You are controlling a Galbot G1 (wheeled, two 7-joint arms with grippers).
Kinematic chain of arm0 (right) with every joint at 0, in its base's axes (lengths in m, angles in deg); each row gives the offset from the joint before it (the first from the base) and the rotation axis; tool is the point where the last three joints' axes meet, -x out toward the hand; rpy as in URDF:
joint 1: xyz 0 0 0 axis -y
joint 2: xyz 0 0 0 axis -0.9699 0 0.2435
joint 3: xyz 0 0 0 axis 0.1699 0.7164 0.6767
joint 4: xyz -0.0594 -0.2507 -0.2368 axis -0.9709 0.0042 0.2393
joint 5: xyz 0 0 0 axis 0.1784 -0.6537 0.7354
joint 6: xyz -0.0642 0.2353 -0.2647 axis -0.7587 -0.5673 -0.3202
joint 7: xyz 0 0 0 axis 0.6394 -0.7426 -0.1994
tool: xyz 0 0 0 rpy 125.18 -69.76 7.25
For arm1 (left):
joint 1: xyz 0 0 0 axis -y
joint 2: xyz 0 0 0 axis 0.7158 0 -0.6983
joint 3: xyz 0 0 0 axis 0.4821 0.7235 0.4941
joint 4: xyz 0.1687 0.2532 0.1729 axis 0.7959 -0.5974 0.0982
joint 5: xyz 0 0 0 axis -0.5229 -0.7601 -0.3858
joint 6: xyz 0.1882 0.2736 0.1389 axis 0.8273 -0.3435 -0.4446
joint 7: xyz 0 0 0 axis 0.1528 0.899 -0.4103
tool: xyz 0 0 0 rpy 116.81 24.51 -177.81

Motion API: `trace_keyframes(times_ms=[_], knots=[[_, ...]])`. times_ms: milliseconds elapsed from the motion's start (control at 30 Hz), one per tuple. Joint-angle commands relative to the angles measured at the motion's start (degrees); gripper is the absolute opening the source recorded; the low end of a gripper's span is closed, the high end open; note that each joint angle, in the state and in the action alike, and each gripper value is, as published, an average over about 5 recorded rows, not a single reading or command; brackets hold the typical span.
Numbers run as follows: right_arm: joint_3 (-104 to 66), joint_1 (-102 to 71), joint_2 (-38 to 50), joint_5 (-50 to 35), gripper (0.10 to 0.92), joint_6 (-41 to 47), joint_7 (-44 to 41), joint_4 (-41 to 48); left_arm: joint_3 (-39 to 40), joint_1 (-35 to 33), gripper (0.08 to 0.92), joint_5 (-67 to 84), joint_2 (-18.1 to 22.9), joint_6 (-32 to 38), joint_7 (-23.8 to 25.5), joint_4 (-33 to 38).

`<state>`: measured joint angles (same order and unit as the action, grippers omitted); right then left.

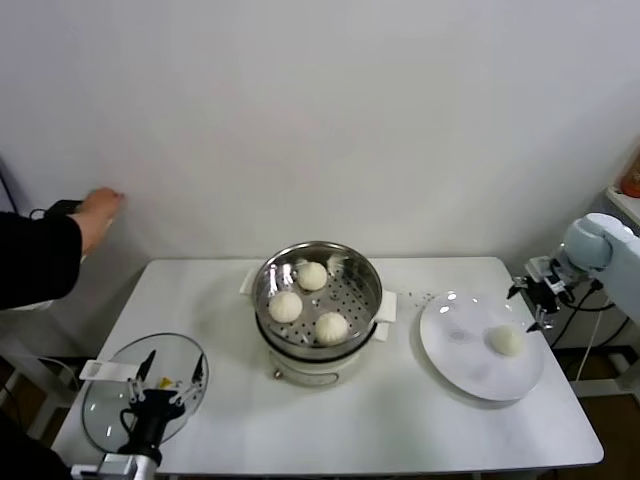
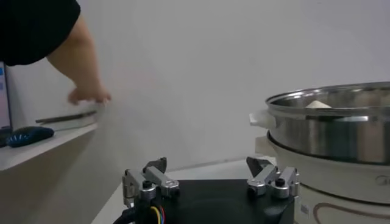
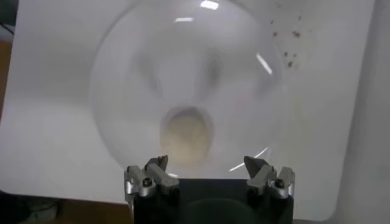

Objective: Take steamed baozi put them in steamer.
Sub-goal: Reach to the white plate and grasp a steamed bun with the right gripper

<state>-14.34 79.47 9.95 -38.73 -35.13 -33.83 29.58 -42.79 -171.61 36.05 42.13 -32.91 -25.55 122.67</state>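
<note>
Baozi sit in 2 places: 3 in the steamer [image 1: 318, 300] at the worktop's [image 1: 400, 420] middle, 1 on the white plate [image 1: 470, 365] at the right.

At the far left, a person's hand [image 1: 98, 210] in a black sleeve reaches toward the wall, off the worktop. At the near-left corner, the glass lid [image 1: 105, 400] lies flat, reaching about to the left edge. The left gripper [image 1: 172, 378] hovers over the lid, jaws spread wide and holding nothing; the left wrist view shows its fingertips [image 2: 155, 165] apart with only air between.

Between lid and steamer the worktop is bare. The steamer stands on its cream base, lid off, and the 3 steamed baozi [image 1: 286, 306] lie apart on the perforated tray, with room at the tray's right side.

Bare surface also separates steamer and plate. The 4th bun [image 1: 507, 340] lies toward the plate's right side, and the plate reaches close to the worktop's right edge. The right gripper [image 1: 530, 300] hangs just above and right of that bun, beside the worktop's right edge, jaws fully apart and empty, clear of it.
</note>
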Motion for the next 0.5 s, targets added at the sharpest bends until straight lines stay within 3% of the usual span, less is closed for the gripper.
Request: trace_keyframes(times_ms=[33,500], knots=[[-10.3,-9.2,-2.9,10.1,0.823,-4.4,-1.7,7.0,-0.2,-0.2,0.823,-0.4,0.0,-0.1,0.0,-0.2],[-13.6,-10.7,-9.2,11.1,0.823,-4.8,-1.2,13.3,-1.0,0.2,0.823,-0.1,0.0,-0.3,-0.1,-1.2]])
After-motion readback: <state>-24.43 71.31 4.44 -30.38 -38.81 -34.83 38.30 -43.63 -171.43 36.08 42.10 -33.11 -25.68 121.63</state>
